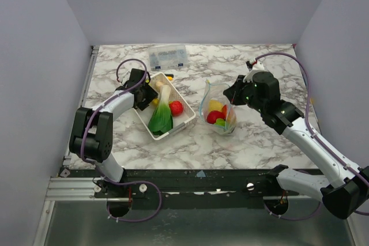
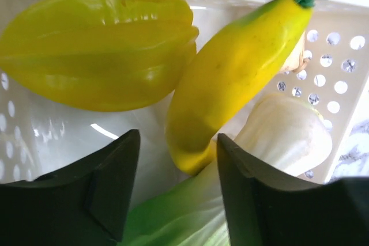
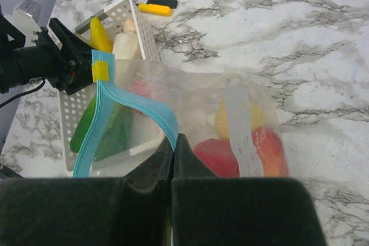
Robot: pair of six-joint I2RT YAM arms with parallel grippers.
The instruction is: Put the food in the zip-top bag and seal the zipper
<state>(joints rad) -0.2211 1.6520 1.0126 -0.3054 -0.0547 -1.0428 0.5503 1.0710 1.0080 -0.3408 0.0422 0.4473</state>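
The zip-top bag (image 1: 218, 110) stands open right of the white tray (image 1: 182, 96), with red (image 3: 216, 156), yellow (image 3: 225, 120) and orange (image 3: 268, 148) food inside. My right gripper (image 3: 174, 137) is shut on the blue zipper (image 3: 147, 105) at the bag's near mouth edge; it also shows in the top view (image 1: 232, 93). My left gripper (image 2: 177, 142) is open inside the tray, its jaws on either side of the lower end of a yellow banana (image 2: 236, 79), above a white-green leafy vegetable (image 2: 282, 133). A yellow star fruit (image 2: 98, 50) lies beside them. A red piece (image 1: 176, 107) also lies in the tray.
A rigid clear box with blue labels (image 1: 168, 56) stands at the back. A yellow-handled brush (image 3: 155, 7) lies behind the tray. A yellow slider clip (image 3: 101, 70) sits on the zipper's far end. Grey walls close in the table on three sides.
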